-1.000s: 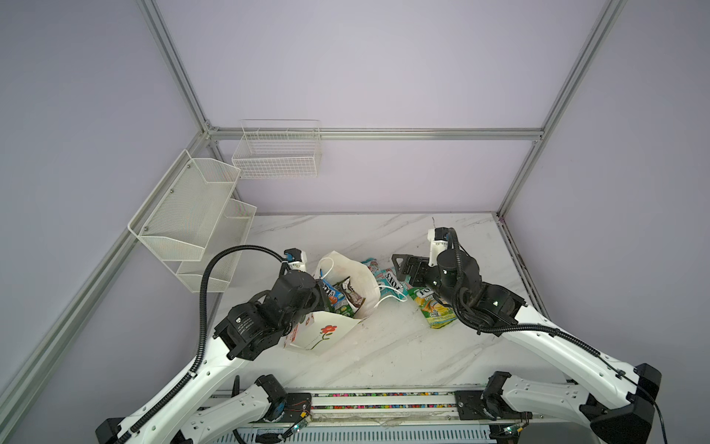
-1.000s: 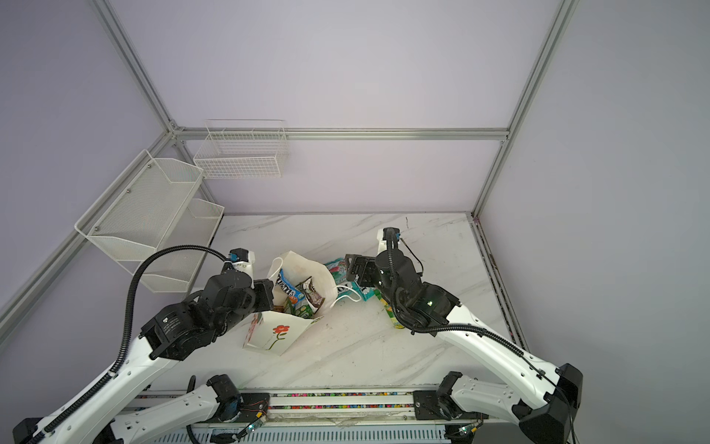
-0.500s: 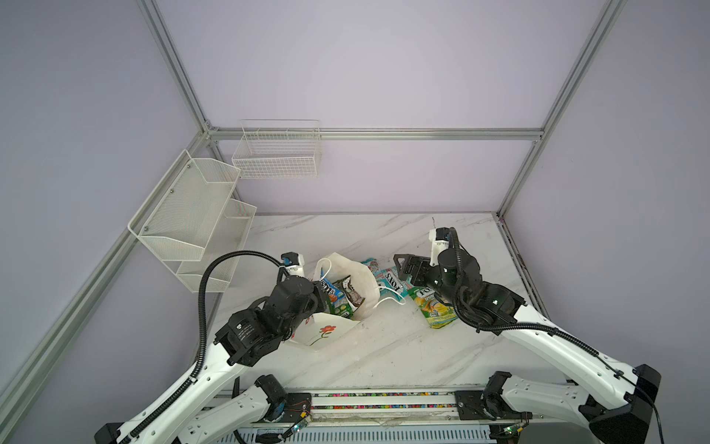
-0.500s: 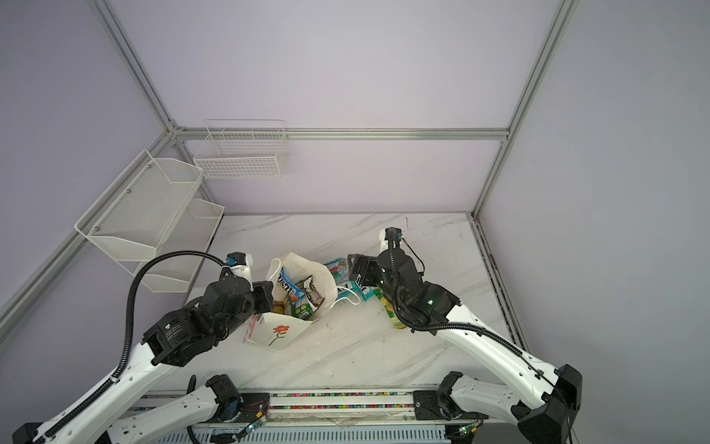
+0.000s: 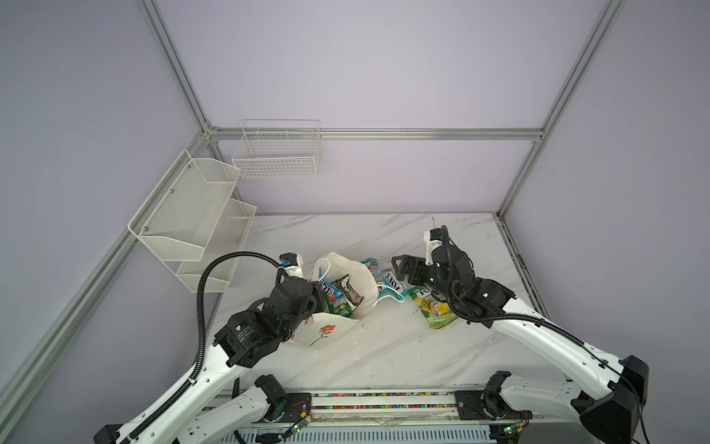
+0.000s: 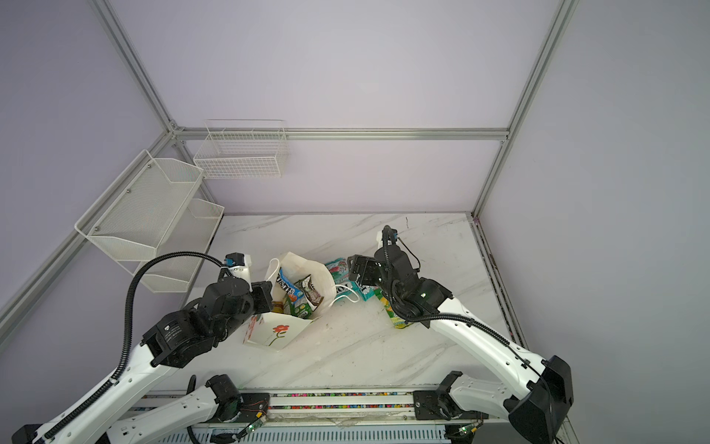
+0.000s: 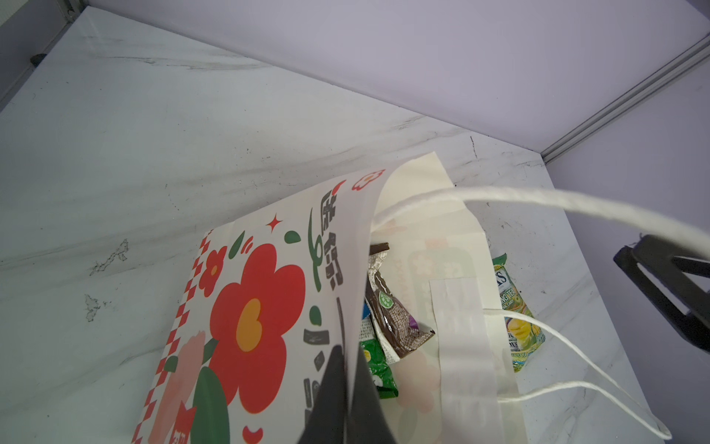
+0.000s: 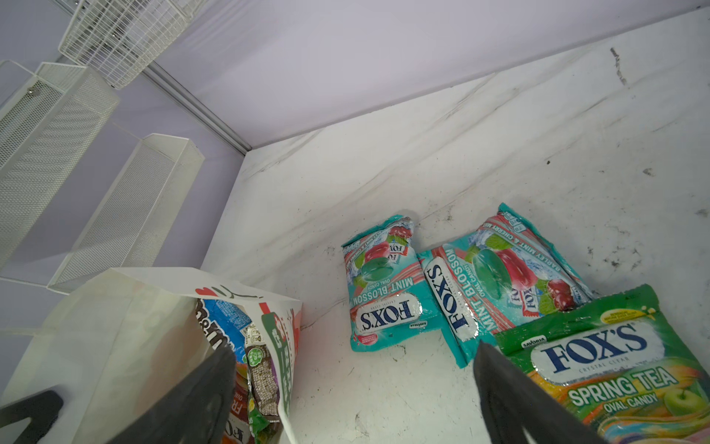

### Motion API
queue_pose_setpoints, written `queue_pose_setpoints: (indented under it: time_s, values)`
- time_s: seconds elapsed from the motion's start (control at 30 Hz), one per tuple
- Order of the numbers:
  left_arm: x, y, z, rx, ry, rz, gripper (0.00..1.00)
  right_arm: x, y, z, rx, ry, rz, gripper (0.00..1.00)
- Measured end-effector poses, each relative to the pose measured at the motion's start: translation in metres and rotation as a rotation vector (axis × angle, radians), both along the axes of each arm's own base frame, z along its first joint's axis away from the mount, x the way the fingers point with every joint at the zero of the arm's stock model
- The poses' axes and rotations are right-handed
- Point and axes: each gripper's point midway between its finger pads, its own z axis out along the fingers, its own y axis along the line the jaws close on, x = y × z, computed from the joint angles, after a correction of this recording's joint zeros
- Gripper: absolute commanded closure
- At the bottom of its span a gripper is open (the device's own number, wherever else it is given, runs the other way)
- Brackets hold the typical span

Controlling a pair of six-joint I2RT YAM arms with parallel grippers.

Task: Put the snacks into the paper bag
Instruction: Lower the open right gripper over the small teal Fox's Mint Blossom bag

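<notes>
Both top views look steeply down from high over the tabletop [image 5: 384, 346]; each wrist view sits close, sharing the paper bag [image 7: 261, 300].

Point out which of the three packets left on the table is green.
The Spring Tea packet, with an apple printed on it, farthest from the paper bag. The two mint packets, nearer the bag, are teal.

Readable packet print
Green pouch [image 8: 614, 369] reads "FOX'S SPRING TEA OVAL CANDY", "SAVORIA"; teal pouch [image 8: 384, 288] and second teal pouch [image 8: 507, 276] read "FOX'S MINT BLOSSOM"; paper bag [image 7: 269, 307] bears Chinese lettering.
</notes>
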Motion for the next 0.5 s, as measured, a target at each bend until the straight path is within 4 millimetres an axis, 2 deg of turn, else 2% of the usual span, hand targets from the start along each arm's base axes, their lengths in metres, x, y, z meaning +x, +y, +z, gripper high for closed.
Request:
queue_pose_setpoints:
  time_s: [0.5]
  values:
    - [0.001,0.002,0.000,0.002,-0.001,0.008,1.00,0.012,0.002,-0.066,-0.004,0.170,0.065,0.03]
